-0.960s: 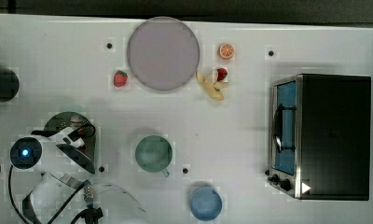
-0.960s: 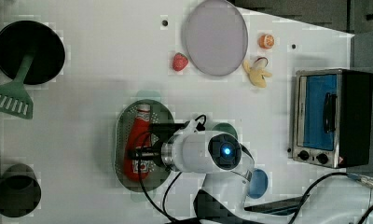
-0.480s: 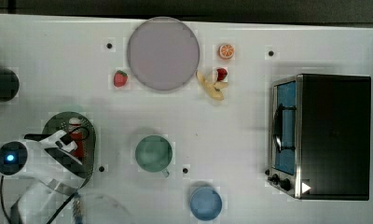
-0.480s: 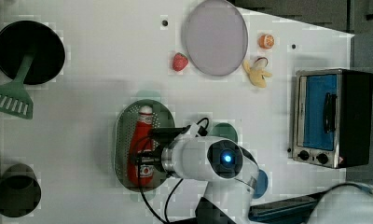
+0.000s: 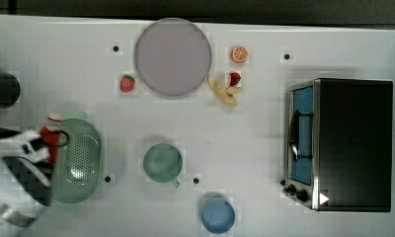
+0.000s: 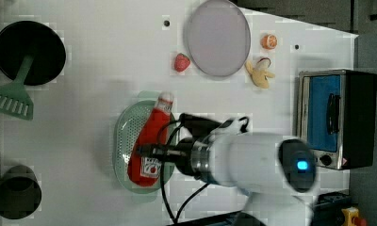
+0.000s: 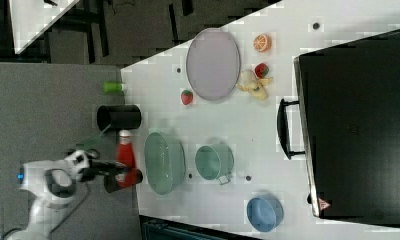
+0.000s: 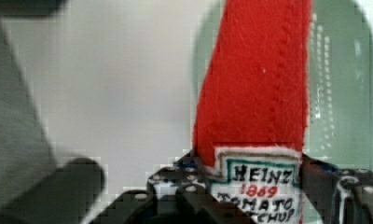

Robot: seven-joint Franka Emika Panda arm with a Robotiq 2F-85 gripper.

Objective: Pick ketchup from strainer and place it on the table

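While the white robot arm's gripper [image 8: 250,196] pinches the label end of the small red squeeze ketchup bottle with its white cap [image 6: 151,141], the bottle hangs lifted clear of the pale green perforated plastic strainer [image 5: 79,160]. Seen in the right view, the bottle [image 7: 126,159] sits just beyond the strainer's [image 7: 164,162] left rim, cap pointing toward the black cylindrical cup [image 7: 119,117]. On the large white tabletop [image 5: 245,148], toward the top view's right of the strainer, stand a round green mug [image 5: 163,163] and a blue bowl [image 5: 217,215], with a grey round plate [image 5: 172,57] farther off.
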